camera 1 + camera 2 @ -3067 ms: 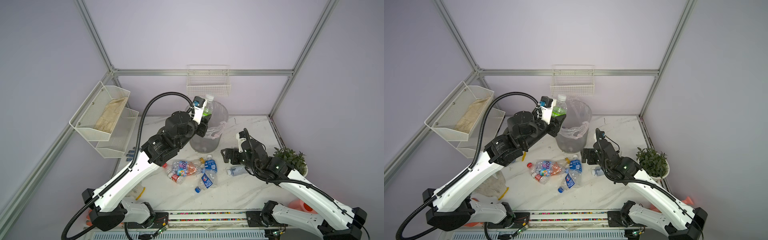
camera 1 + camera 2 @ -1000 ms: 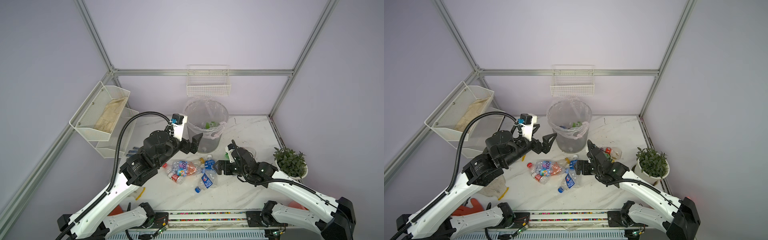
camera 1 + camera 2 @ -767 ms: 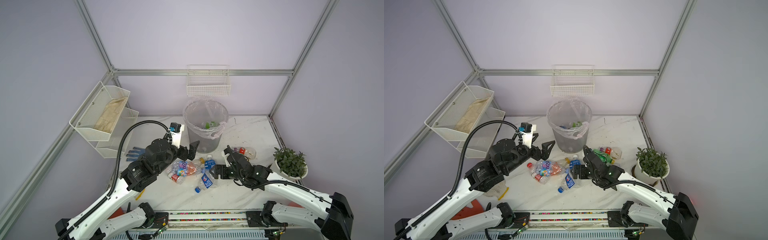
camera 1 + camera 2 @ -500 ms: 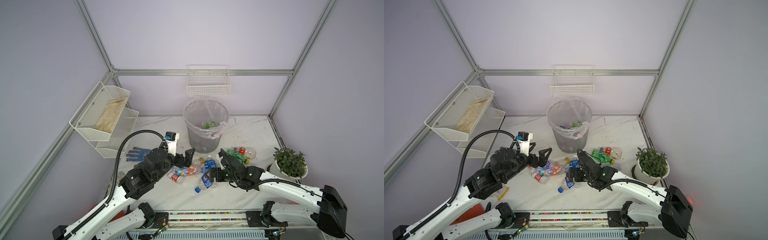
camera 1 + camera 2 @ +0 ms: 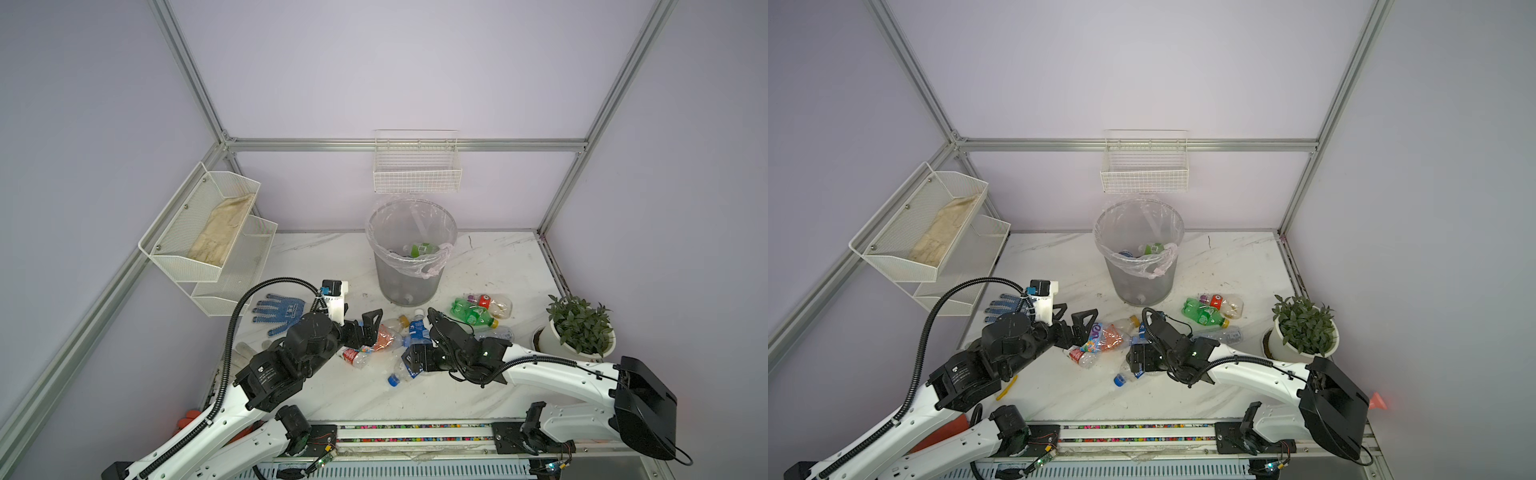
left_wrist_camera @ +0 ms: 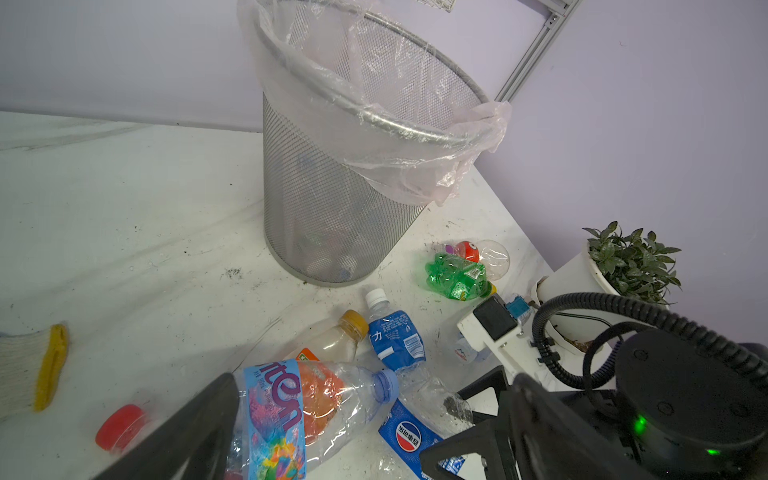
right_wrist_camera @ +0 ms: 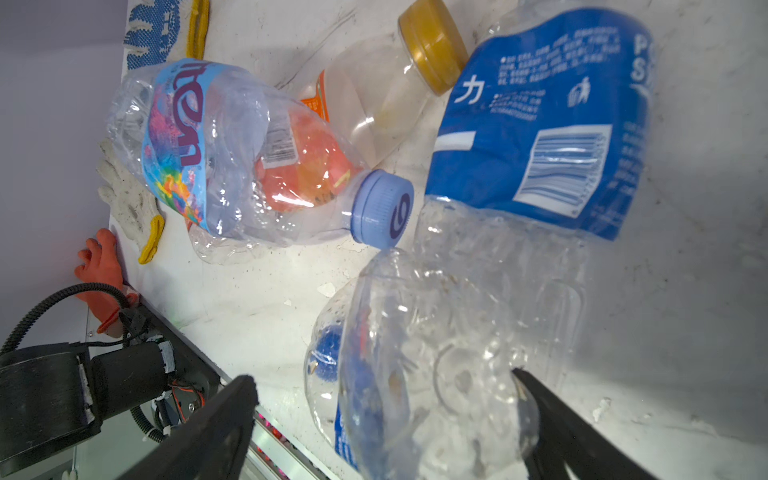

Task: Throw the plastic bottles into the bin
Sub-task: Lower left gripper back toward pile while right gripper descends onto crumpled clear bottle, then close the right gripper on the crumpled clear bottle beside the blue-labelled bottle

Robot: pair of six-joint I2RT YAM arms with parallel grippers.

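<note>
The mesh bin [image 5: 405, 286] [image 5: 1140, 286] [image 6: 332, 216] stands at the back with a green-label bottle [image 5: 422, 249] inside. In front lies a pile of plastic bottles. My left gripper [image 5: 363, 330] [image 6: 374, 386] is open above the colourful-label bottle [image 6: 286, 411] [image 5: 1100, 334]. My right gripper [image 5: 415, 359] [image 7: 382, 378] is open around the base of a clear blue-label bottle [image 7: 415, 374] [image 5: 1129, 372]. Beside them lie a blue-label bottle [image 6: 395, 336], a yellow-capped one [image 6: 336, 336] and a red-capped one [image 5: 353, 357]. A green bottle [image 5: 471, 311] and a red-label one [image 5: 492, 301] lie further right.
A potted plant [image 5: 577, 328] [image 6: 623, 257] stands at the right edge. A blue-dotted glove [image 5: 276, 313] lies left of the pile, and a white glove [image 6: 25, 365] nearer the front. White wire baskets [image 5: 415, 170] [image 5: 208, 232] hang on the walls.
The left gripper let a green bottle go into the bin, then came down empty towards the pile. The right gripper slid left and low, onto the clear blue-label bottle.
</note>
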